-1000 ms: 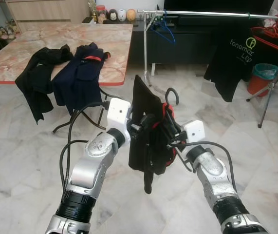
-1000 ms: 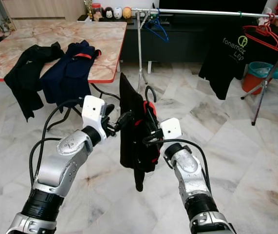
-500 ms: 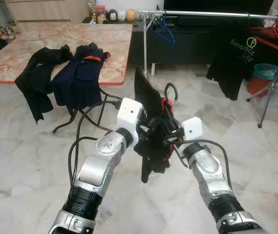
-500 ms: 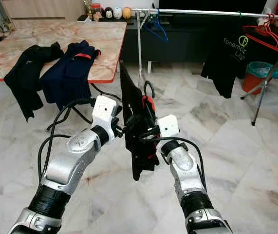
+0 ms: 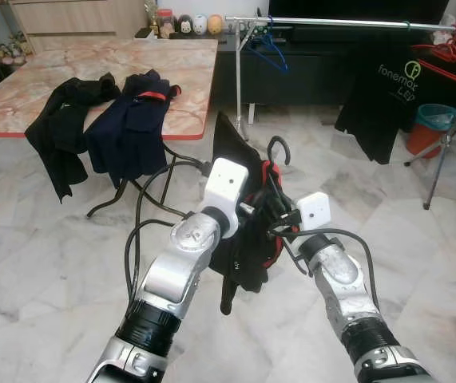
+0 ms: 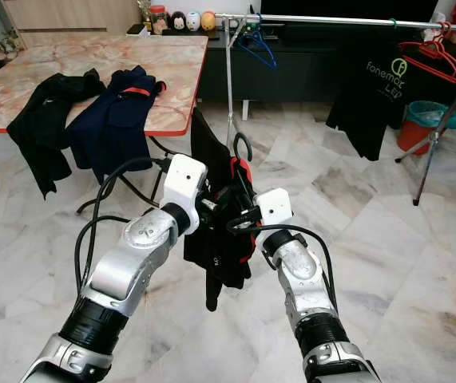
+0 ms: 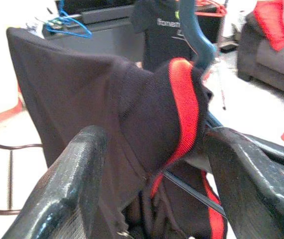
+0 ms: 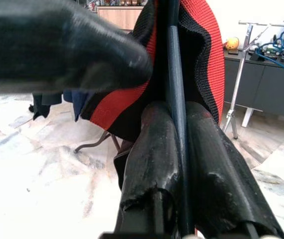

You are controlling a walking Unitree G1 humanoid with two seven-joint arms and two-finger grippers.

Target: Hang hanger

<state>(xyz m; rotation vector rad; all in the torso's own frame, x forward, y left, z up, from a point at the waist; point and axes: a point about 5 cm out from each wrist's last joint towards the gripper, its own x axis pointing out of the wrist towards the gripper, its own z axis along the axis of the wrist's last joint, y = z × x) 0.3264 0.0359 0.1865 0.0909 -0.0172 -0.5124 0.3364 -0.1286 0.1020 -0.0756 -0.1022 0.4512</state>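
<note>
Both arms meet in front of the robot, near the middle of the scene, around a black garment (image 5: 239,231) with a red collar (image 7: 185,104) that is threaded onto a dark hanger (image 5: 278,152), whose hook stands up just above the cloth. The right gripper (image 8: 179,164) is clamped on the hanger's thin bar, its two fingers pressed to either side of it in the right wrist view. The left gripper (image 7: 151,169) has its fingers spread wide, one on each side of the collar and shoulder of the garment, closing on nothing. Compared with one second ago, the left arm has swung in from the left and now lies across the near face of the garment, its white wrist block level with the collar; the bundle sits slightly higher and the cloth hangs more bunched, with a narrow tail below. The right arm's hold looks unchanged. This suggests that the left gripper is settling the collar on the hanger rather than carrying weight. The clothes rail (image 5: 347,23) stands well apart at the far right, bearing a blue hanger (image 5: 269,49), a black printed shirt (image 5: 387,88) and red hangers (image 5: 451,60); two further garments lie over the edge of the marble table (image 5: 116,64) at the far left. Judged from this, hanging has not yet begun: the loaded hanger must first be carried to the rail.
</note>
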